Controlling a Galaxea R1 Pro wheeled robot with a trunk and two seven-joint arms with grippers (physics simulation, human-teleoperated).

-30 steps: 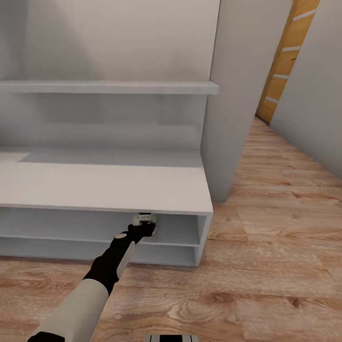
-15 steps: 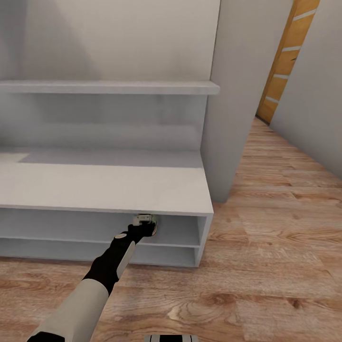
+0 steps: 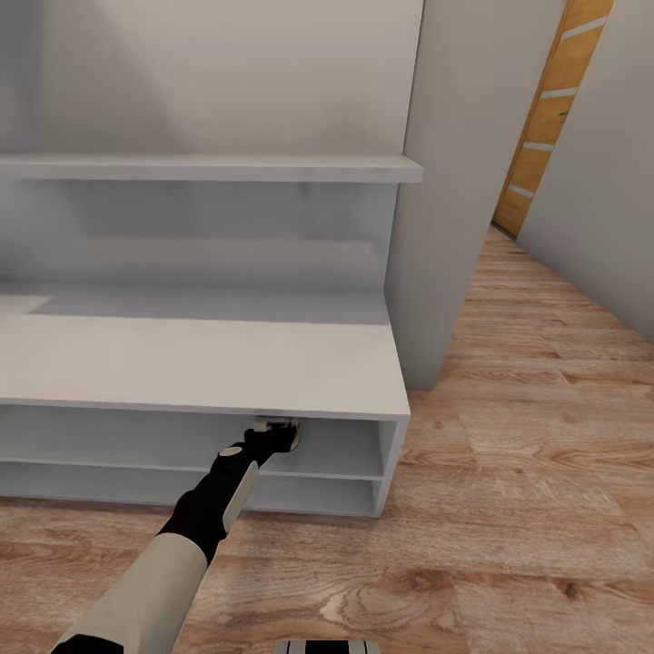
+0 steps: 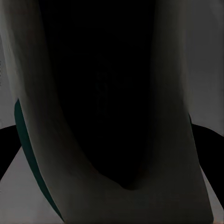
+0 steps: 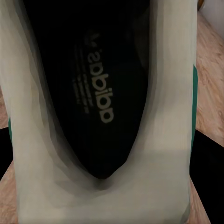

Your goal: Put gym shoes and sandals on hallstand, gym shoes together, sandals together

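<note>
Here gym shoe (image 3: 289, 427) points into hallstand (image 3: 272, 363).

Gym shoe (image 3: 283, 427) inside hallstand (image 3: 200, 363) upper tier.

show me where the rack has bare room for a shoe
The rack's wide bench top is bare up to the wall panel; so is the upper shelf. The slot beneath is tight at its right end, where the left tool reaches in.
</note>
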